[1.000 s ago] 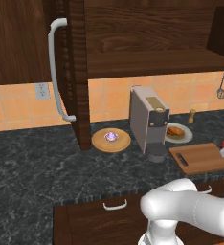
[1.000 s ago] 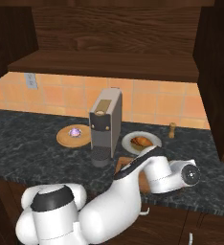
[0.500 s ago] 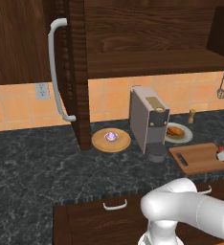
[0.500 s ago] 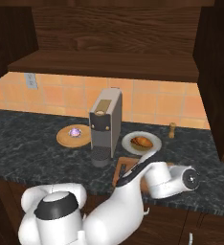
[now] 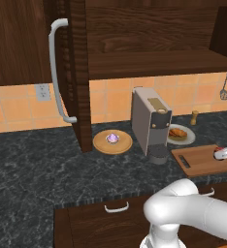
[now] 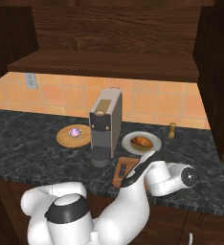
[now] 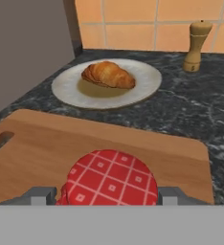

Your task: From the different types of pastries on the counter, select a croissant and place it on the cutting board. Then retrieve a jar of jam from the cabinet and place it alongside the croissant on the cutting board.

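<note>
Gripper (image 7: pixel 109 194) sat low over the cutting board (image 7: pixel 147 148), fingers either side of the jar of jam (image 7: pixel 110 181); red checked lid seen from above, between the finger bases. Looked clamped on the jar, though the fingertips themselves were hidden. Whether the jar rested on the board or hung just above it could not be told.

Hand view: croissant (image 7: pixel 108 74) lay on a pale round plate (image 7: pixel 140 91) at 12 o'clock from the jar, off the board, on the counter (image 7: pixel 200 105). Tan pepper shaker (image 7: pixel 196 46) stood upright at 1 o'clock, near the tiled wall. Slot handle of the board showed at 9 o'clock, by the grey side of the coffee machine (image 7: pixel 28 48).

Left base view: board (image 5: pixel 202 162) lay at 3 o'clock from the coffee machine (image 5: pixel 150 123), plate with croissant (image 5: pixel 177 132) just behind it. Purple-topped cupcake (image 5: pixel 112 138) sat on a round wooden plate (image 5: pixel 125 145) at 9 o'clock from the machine. Cabinet (image 5: pixel 18 43) door stood with its pale bar handle (image 5: pixel 57 72) facing the camera.

Right base view: the arm reached across the board (image 6: pixel 121 172), covering most of it; croissant (image 6: pixel 142 141) on its plate beyond
</note>
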Controlling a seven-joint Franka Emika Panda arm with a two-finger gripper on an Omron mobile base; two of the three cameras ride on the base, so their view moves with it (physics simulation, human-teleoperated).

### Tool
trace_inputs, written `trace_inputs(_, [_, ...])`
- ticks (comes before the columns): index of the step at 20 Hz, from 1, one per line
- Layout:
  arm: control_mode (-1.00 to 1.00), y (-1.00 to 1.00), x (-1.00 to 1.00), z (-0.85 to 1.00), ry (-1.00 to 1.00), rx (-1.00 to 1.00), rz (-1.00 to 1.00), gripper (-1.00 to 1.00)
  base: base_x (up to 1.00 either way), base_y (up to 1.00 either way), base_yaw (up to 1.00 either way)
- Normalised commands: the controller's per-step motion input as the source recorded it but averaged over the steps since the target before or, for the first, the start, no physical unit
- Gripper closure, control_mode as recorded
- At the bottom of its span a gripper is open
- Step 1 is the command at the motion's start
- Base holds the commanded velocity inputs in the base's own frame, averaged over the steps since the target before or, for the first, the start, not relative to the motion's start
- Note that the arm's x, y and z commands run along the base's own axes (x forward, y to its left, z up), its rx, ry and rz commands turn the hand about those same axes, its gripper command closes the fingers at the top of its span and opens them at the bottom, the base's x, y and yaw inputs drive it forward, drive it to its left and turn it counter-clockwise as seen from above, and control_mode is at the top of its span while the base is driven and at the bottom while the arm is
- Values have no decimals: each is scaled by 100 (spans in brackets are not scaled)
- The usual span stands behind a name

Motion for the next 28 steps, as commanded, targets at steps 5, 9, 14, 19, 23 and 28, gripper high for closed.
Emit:
trace_inputs(5, [-100,-9,27,-2,0,0,0,100,0,0,0])
trace_inputs(9, [-100,-43,9,-16,-12,0,1,100,0,0,0])
trace_inputs(14, [-100,0,0,-14,-2,-5,0,100,0,0,0])
trace_inputs(19, [-100,0,0,-46,-2,-15,0,100,0,0,0])
trace_inputs(23, [-100,0,0,-46,0,-6,0,-100,0,0,0])
trace_inputs(28, [-100,0,0,-26,0,-1,0,-100,0,0,0])
